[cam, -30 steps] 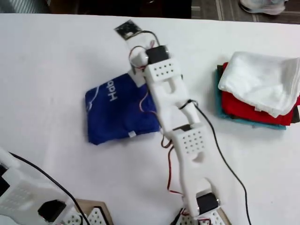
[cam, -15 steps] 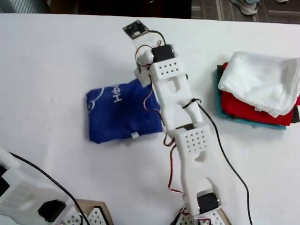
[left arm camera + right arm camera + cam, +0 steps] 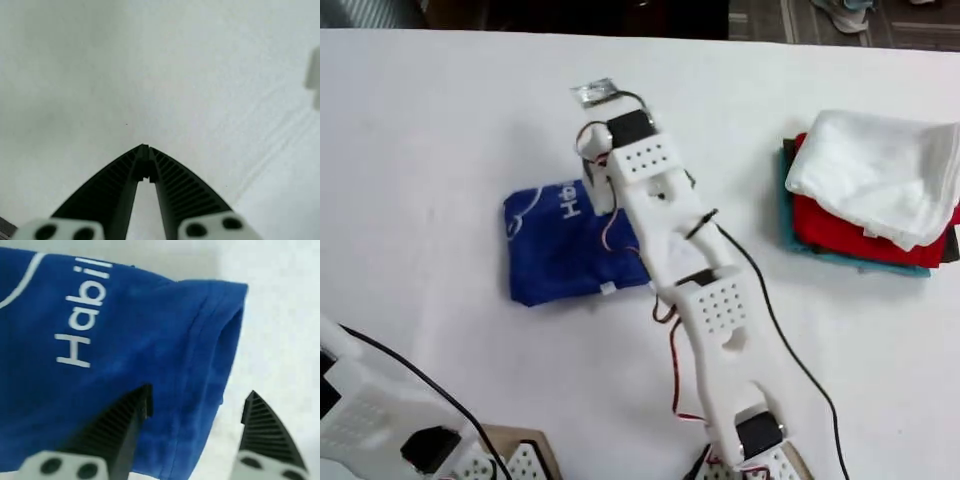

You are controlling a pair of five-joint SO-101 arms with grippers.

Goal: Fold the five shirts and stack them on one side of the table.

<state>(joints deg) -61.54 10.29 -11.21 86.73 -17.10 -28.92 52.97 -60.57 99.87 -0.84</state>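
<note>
High view: folded blue shirt (image 3: 565, 250) lies mid-table (image 3: 440, 130), long axis left-right. Stack of folded shirts (image 3: 870, 190), white atop red, sits well apart at the right. Right gripper (image 3: 200, 392) spread astride the blue shirt's hemmed edge; left gripper (image 3: 144, 150) pressed together.

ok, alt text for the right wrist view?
The right gripper, open, straddles the hemmed edge of a folded blue shirt with white lettering. The shirt lies on a white table.
</note>
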